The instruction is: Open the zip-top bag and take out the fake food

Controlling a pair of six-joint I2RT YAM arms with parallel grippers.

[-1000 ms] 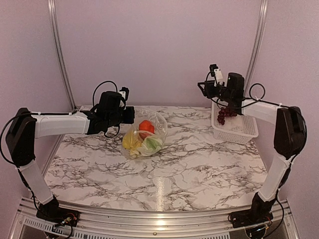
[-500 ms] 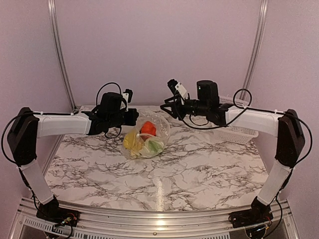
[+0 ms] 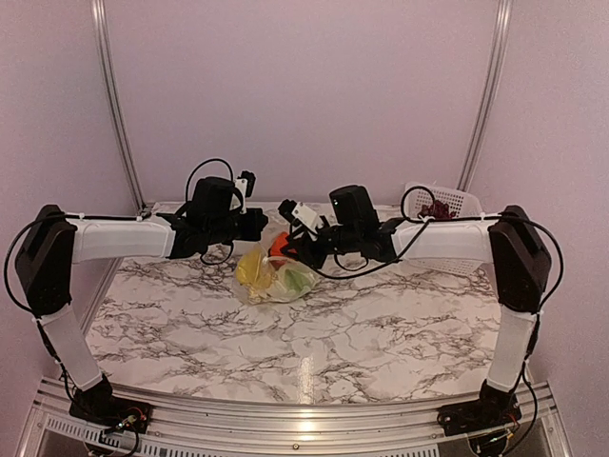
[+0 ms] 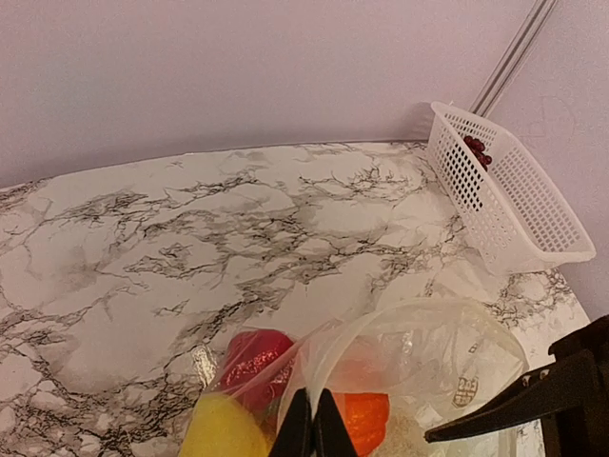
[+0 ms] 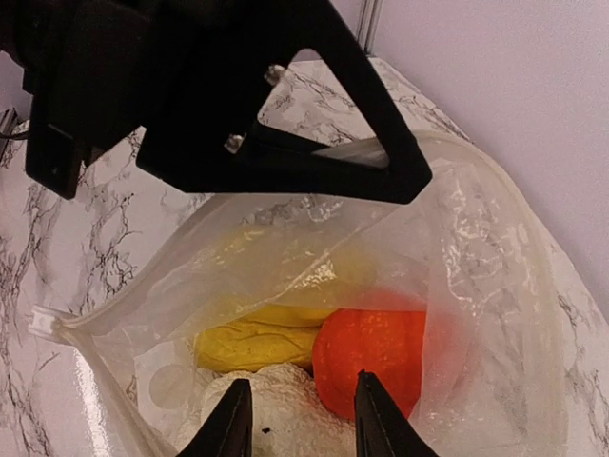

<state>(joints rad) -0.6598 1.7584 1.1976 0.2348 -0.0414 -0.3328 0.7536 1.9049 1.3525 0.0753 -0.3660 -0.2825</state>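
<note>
A lab test cell: marble-print table [image 3: 381,333], bare lilac walls [image 3: 304,95], aluminium frame rails [image 3: 112,95].

So your table [image 3: 381,324] is a white marble-look slab with dark grey veins, and it's kinda glossy toward the front. You've got a white lattice basket [image 3: 466,200] parked at the far right corner, right up against the wall [image 3: 304,86], which is plain pale purple. Two silver posts [image 3: 112,105] run up the back, one per side, and a metal rail [image 3: 304,424] runs along the near edge.
</note>
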